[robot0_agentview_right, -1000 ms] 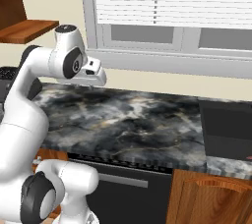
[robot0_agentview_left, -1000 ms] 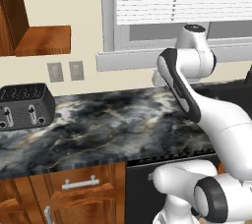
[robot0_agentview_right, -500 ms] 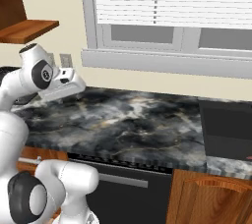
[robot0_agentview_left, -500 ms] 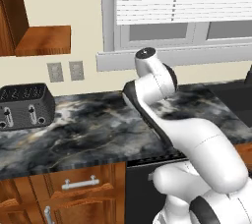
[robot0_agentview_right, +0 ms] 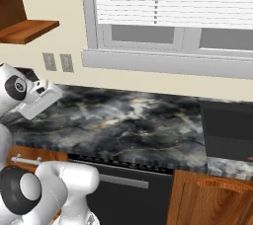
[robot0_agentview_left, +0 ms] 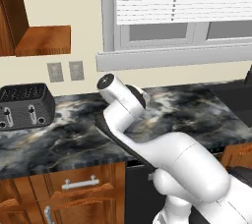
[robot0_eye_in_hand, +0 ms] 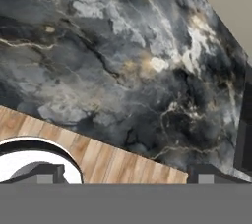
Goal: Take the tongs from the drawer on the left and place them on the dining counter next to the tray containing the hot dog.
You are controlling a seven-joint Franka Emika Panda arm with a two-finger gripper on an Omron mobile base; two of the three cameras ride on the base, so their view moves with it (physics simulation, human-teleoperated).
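The drawer [robot0_agentview_left: 81, 182] is the shallow reddish-brown front with a horizontal silver bar handle, under the marbled top at lower left, and it is shut. Its handle [robot0_agentview_right: 23, 160] also shows beside the arm in the right base view. My gripper [robot0_eye_in_hand: 129, 173] hangs over the front part of that marbled top, above the wood edge; its two dark tips stand far apart with nothing between them, so it is open. The white hand [robot0_agentview_right: 43, 99] sits low at the left, above the drawer's side of the counter. The tongs, tray, hot dog and dining counter are out of view.
A black toaster [robot0_agentview_left: 24, 105] stands at the back left of the marbled counter [robot0_agentview_left: 64, 142]. A dark sink [robot0_agentview_right: 228, 129] lies at the right end. A dark oven front [robot0_agentview_right: 123, 194] sits below the counter, with a wooden shelf [robot0_agentview_left: 43, 40] and a window above.
The arm has swung from the right side of the counter to the left and dropped lower. The jaws have opened wide. The base has not moved.
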